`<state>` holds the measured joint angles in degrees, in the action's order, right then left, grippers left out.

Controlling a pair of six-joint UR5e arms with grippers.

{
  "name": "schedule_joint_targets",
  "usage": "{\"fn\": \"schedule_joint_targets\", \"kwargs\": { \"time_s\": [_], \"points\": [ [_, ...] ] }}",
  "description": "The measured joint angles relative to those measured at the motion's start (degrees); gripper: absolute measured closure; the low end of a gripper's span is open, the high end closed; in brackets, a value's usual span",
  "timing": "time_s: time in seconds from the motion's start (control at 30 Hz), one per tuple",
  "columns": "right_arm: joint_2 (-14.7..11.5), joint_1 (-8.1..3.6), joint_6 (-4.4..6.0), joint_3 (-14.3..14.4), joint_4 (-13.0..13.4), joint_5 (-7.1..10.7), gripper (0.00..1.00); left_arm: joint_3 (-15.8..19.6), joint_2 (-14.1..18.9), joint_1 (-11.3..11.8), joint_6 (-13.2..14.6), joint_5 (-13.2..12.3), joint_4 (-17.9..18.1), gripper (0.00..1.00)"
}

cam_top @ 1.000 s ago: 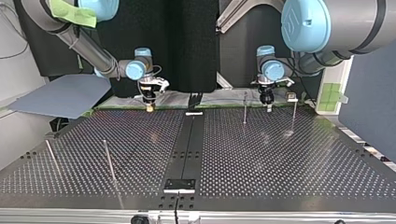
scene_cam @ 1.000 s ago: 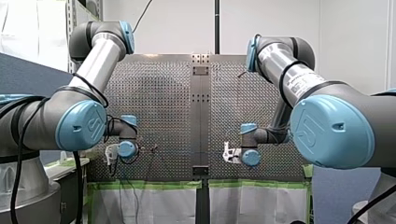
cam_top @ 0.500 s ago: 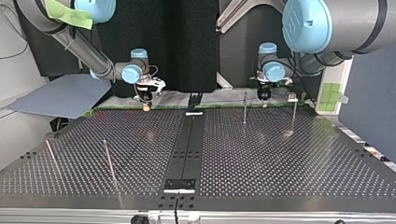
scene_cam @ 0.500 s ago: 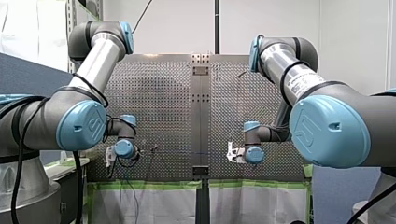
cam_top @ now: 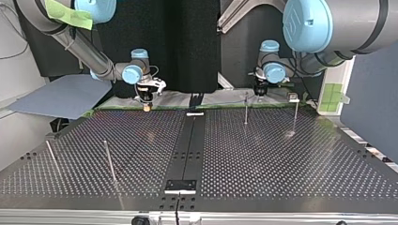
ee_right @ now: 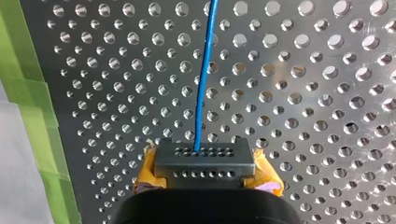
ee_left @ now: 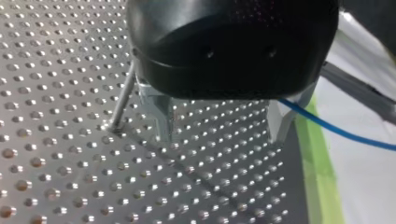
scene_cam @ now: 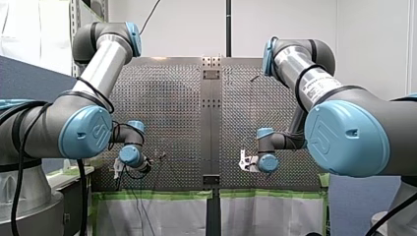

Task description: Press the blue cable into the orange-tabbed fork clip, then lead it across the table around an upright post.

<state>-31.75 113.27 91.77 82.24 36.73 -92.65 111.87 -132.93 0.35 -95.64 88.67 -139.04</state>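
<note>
Blue cable runs straight out ahead of right gripper, over the perforated table and near the green tape at its edge; right gripper clenched on it, cable exits mid-pinch btw the yellow pads. In left wrist view the cable comes out from under left gripper, right by one metal finger, and trails off over the tape; left fingers stand wide apart w/ nothing btw them; can't tell if the cable touches that finger. Upright post is just beside the other finger. In top view both grippers are low at the table edge farthest from the camera, w/ a post near the left one. Fork clip w/ orange tab not made out in any view.

Judgement: step in hand is prob setting the cable span for the clip press, press not yet done. To do it well: firm right pinch so the cable can't slide; span taut but not yanked; lay the cable dead over the fork slot, then push straight down, no side drag; left gripper needs a real hold or clear guide on the cable first; steer clear of the post by the left fingers to avoid a snag.
</note>
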Motion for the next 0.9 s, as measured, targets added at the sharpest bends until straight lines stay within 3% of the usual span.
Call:
{"fn": "schedule_joint_targets", "kwargs": {
  "time_s": [0.47,0.9],
  "points": [
    [0.0,-0.13,0.0,0.0,0.1,0.0,1.0,0.8,0.2,0.6,-1.5,-0.1,-3.5,0.0],
    [0.0,-0.18,0.02,0.0,0.3,0.0,1.0,6.4,5.2,-1.0,-3.1,-1.2,0.8,0.0]
  ]
}}
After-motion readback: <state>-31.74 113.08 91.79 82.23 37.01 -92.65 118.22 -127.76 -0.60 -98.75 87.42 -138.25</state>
